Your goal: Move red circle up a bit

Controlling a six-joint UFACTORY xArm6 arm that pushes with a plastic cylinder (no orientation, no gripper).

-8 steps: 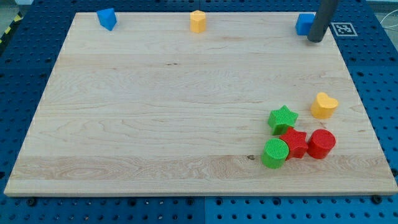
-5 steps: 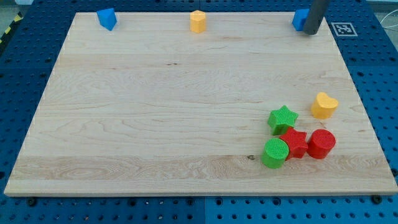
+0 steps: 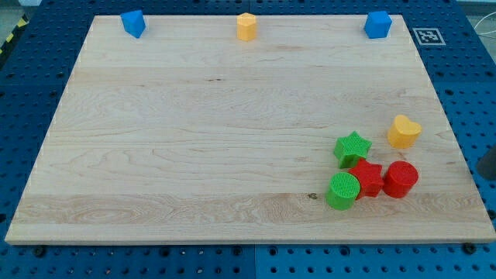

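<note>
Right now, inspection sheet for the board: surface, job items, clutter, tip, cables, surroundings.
Surface: wooden board, flat.
Job's things: red circle, the view's lower right, touching the red star.
Clutter: green star, green circle, yellow heart; along the top edge a blue block, a yellow block, a blue cube.
Grippers: none; my tip off the board, right of the red circle.
Cables: a thin white one, the view's upper right corner.
Surroundings: blue pegboard, marker tag.

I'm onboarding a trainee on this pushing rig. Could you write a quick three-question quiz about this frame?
1. True or false: the red circle touches the red star.
2. Which block lies nearest the view's top of the red circle? A) yellow heart B) green circle C) green star
3. Fill in: my tip shows at the view's ____ edge.

Key: 1 true; 2 A; 3 right.
</note>
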